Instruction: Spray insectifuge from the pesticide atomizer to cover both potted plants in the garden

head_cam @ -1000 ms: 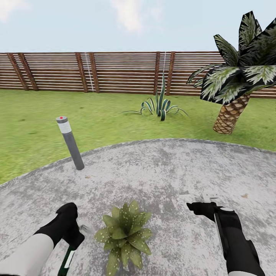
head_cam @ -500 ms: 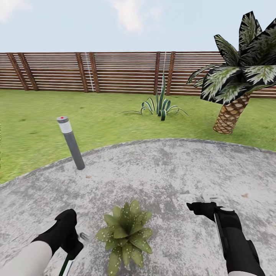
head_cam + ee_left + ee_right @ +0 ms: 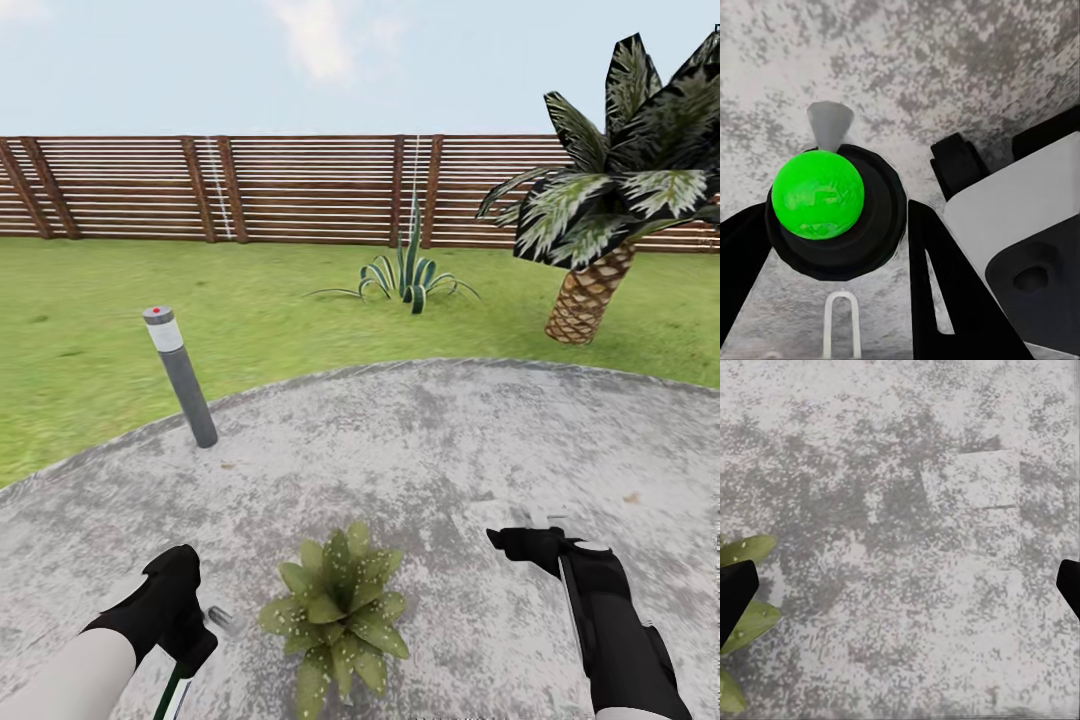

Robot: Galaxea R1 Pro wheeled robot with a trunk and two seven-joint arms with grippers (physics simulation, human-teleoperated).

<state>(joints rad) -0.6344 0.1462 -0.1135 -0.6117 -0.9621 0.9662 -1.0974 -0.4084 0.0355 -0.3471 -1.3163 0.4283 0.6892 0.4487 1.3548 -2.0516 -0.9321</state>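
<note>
Plastic pesticide atomizer (image 3: 832,206), judged light, rigid, slick; left gripper (image 3: 185,625) jaws closed round its body, beside potted plant (image 3: 335,610). Right gripper (image 3: 900,585) jaws spread, empty.

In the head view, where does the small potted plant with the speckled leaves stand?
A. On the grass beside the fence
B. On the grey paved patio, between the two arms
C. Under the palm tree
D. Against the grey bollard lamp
B: the potted plant sits on the patio, between the left claw and the right claw.

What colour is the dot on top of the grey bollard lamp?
Red, on the grey bollard lamp; clearest in the head view.
</note>
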